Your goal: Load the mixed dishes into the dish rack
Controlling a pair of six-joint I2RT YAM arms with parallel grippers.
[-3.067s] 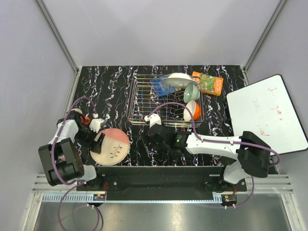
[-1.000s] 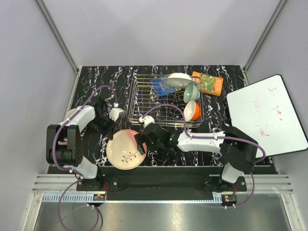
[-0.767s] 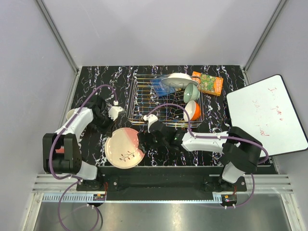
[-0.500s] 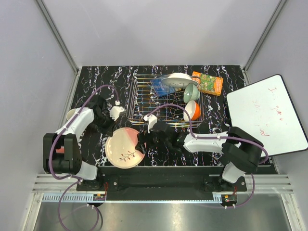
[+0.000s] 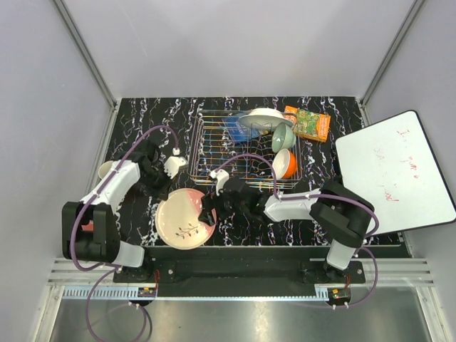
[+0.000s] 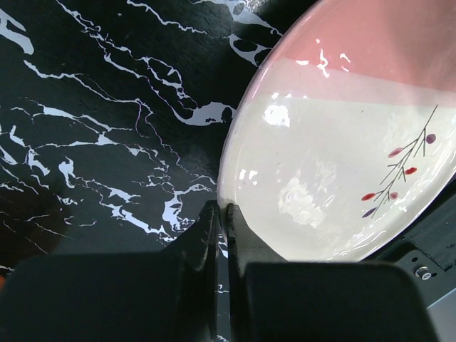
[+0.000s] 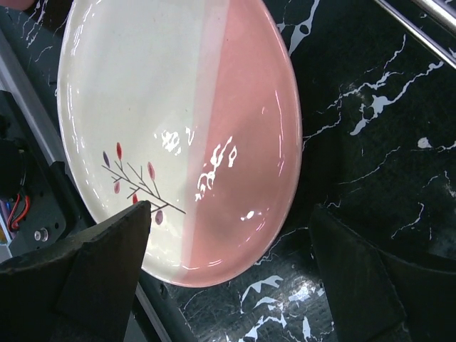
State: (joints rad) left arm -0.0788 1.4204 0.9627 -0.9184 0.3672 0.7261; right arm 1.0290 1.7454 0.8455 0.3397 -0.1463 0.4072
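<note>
Here right gripper (image 7: 229, 244) spread wide at pink-and-cream plate (image 7: 178, 121) rim

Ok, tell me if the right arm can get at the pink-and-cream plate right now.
Probably yes: the right gripper hangs open right over the pink-and-cream plate, its jaws wide on either side, and nothing lies between them.

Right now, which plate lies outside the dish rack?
The pink-and-cream plate with the leaf sprig, held up by its rim in the left gripper; the white plate rests at the far end of the dish rack.
</note>
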